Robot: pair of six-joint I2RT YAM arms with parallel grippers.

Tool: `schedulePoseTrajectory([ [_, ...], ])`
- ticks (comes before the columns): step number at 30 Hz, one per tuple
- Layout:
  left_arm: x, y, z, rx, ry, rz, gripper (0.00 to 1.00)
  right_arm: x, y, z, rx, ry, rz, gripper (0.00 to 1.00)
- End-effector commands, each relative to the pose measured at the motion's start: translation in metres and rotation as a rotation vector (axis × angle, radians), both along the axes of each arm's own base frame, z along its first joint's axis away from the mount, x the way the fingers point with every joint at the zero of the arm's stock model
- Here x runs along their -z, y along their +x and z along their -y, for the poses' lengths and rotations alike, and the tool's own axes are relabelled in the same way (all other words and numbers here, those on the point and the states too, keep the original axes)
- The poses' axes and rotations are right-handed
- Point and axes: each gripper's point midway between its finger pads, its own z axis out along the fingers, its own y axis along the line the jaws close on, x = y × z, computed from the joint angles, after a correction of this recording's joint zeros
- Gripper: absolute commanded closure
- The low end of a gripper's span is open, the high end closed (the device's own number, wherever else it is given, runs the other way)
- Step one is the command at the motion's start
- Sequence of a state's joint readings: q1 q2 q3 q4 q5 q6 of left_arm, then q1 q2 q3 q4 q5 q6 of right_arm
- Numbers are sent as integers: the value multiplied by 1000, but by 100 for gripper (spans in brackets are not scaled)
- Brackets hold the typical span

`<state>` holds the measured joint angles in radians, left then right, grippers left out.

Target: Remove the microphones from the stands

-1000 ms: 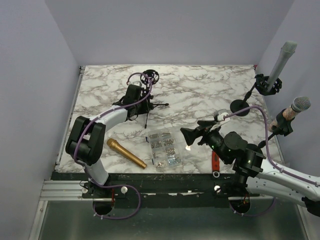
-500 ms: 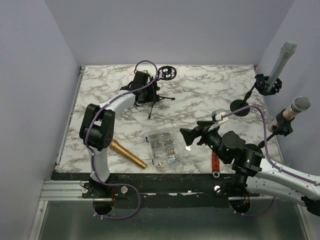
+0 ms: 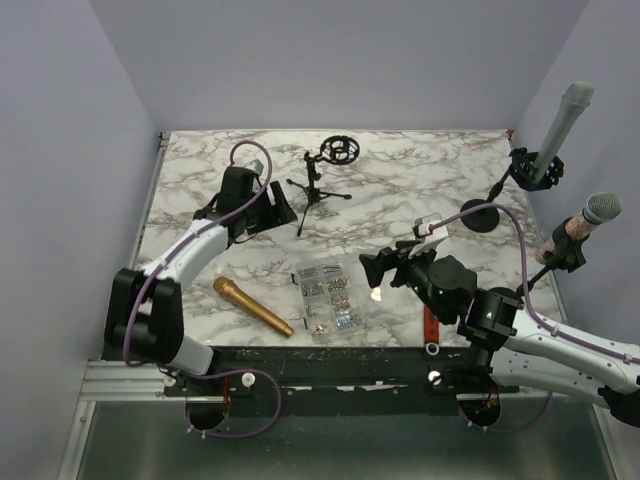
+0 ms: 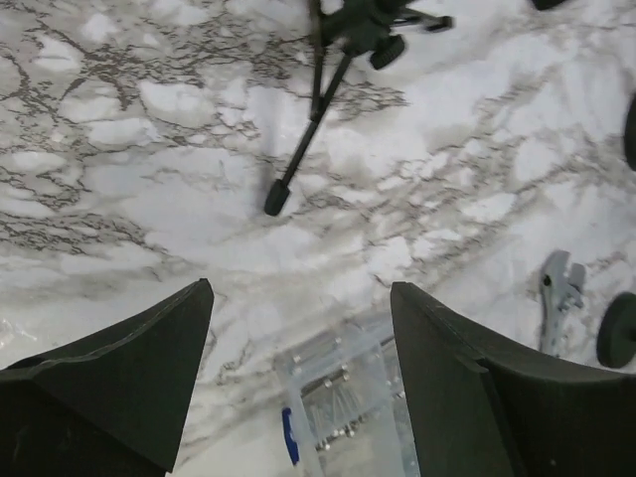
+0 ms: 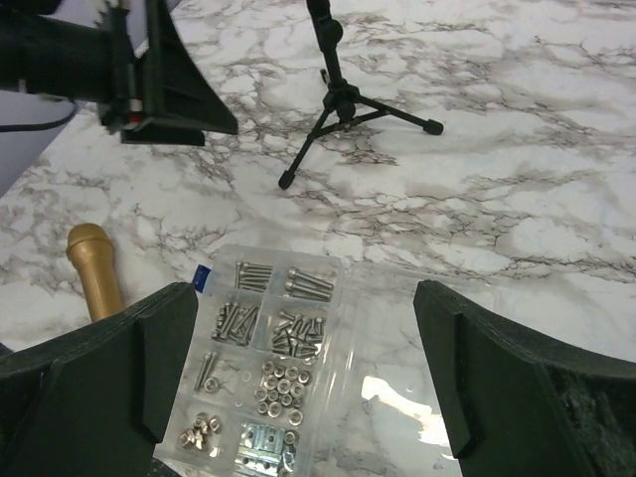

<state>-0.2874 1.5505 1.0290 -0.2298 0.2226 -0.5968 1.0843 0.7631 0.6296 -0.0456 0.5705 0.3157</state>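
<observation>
My left tool (image 4: 298, 290) has just let go of the stand (image 3: 318, 186) and backed off, jaws apart, empty; stand upright and bare, microphone (image 3: 252, 306) lying near the surface's (image 3: 420, 185) front edge, so I judge removal done.

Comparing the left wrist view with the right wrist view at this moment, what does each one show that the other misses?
Left wrist only: a small grey metal piece lying on the table at the right; what it is cannot be told.

Right wrist only: the gold microphone lying flat at the left, and the left gripper, open, near the top left corner.

Both: the tripod stand standing on the marble table, and the clear box of screws nearest each camera.
</observation>
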Motion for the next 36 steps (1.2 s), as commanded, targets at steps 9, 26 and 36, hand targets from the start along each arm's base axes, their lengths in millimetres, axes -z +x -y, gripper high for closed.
schedulePoseTrajectory([
  [9, -234, -57, 6, 238, -109, 580, 20, -16, 48, 7, 241, -270, 20, 0],
  [26, -243, -93, 2, 279, -73, 748, 18, -146, 164, 168, 970, -432, 10, 0],
  [36, -239, -108, 28, 379, -150, 725, 15, -175, 176, 274, 1189, -414, -6, 0],
])
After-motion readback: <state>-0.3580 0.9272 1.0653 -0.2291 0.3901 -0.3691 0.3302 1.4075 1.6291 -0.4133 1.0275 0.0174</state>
